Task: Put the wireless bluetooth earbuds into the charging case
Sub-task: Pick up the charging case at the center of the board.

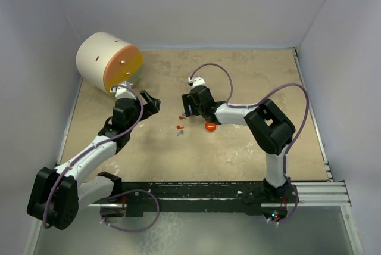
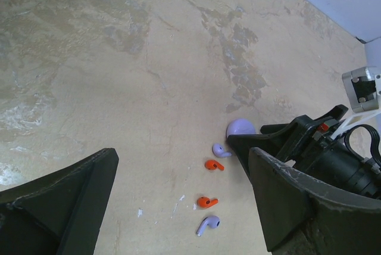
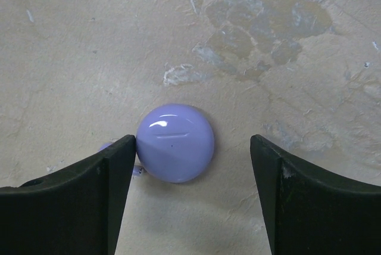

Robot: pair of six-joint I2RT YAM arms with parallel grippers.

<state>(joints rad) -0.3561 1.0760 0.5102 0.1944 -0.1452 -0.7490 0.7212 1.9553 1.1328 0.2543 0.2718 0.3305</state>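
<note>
Right fingers (image 3: 77, 201) spread wide, empty, flanking the lavender case (image 3: 175, 143); left fingers (image 2: 59, 201) wide, empty.

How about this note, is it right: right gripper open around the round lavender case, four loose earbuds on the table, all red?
Not all red. Only two are red earbuds; the other two are lavender earbuds, as the left wrist view shows. The rest holds: right gripper open around the lavender case, four loose on the table.
</note>
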